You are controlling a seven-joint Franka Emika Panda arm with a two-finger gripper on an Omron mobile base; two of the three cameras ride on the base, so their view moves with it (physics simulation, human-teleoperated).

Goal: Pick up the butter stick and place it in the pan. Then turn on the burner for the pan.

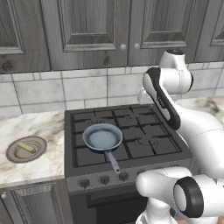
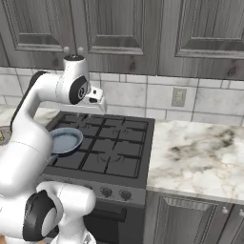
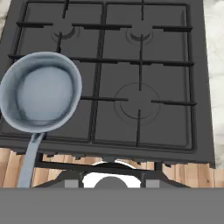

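Note:
The butter stick (image 1: pixel 26 147), a thin pale-yellow bar, lies on a round brown plate (image 1: pixel 38 151) on the counter left of the stove. The grey-blue pan (image 1: pixel 103 136) (image 2: pixel 64 141) (image 3: pixel 40 92) sits empty on the front-left burner, its handle pointing toward the stove's front edge. My gripper (image 2: pixel 101 104) hangs high above the back of the stove, far from the butter stick and well above the pan. Nothing shows between its fingers, and I cannot make out how wide they stand.
A row of control knobs (image 1: pixel 104 179) (image 2: pixel 106 192) runs along the stove's front panel. Marble counter (image 2: pixel 200 152) stretches to the right of the stove, with a wall outlet (image 2: pixel 178 97) above it. Grey cabinets (image 1: pixel 92 30) hang over the tiled wall.

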